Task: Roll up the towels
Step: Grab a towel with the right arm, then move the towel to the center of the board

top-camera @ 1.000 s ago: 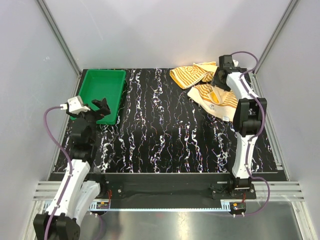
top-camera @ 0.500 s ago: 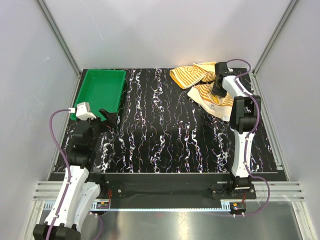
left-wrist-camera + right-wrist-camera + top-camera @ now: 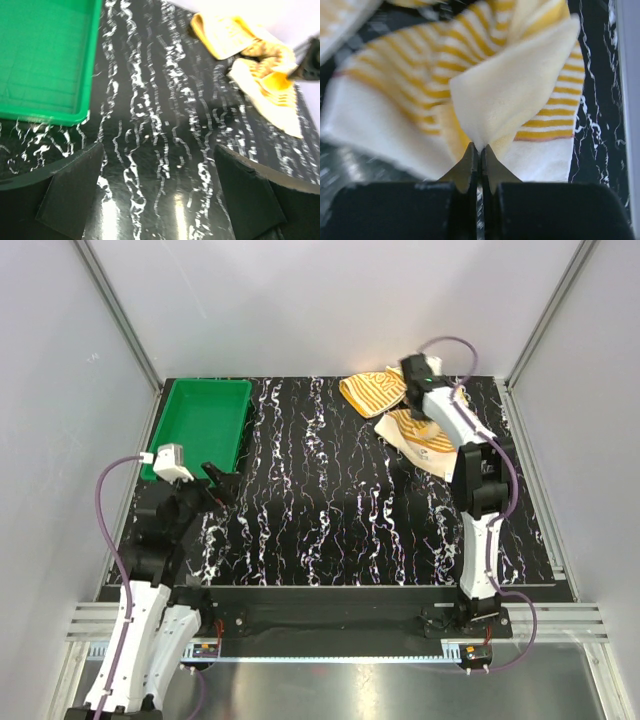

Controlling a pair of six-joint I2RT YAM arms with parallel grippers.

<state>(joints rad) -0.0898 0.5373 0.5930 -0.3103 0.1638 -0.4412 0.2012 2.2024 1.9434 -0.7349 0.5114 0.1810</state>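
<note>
The right fingers [image 3: 481, 151] are pressed fully together, pinching a pale yellow fold of the orange-and-cream striped cloth towel [image 3: 440, 60]. That towel lies crumpled at the far right corner of the black white-veined desk [image 3: 330, 500]. A second crumpled yellowish cloth towel [image 3: 370, 390] lies just beside it on the left. The left fingers [image 3: 216, 482] are spread wide and hold nothing. They hover over the desk near the green plastic tray [image 3: 205, 425].

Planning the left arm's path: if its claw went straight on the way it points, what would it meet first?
Probably the bare table, right of the green tray and short of the towels; depth is unclear.
</note>
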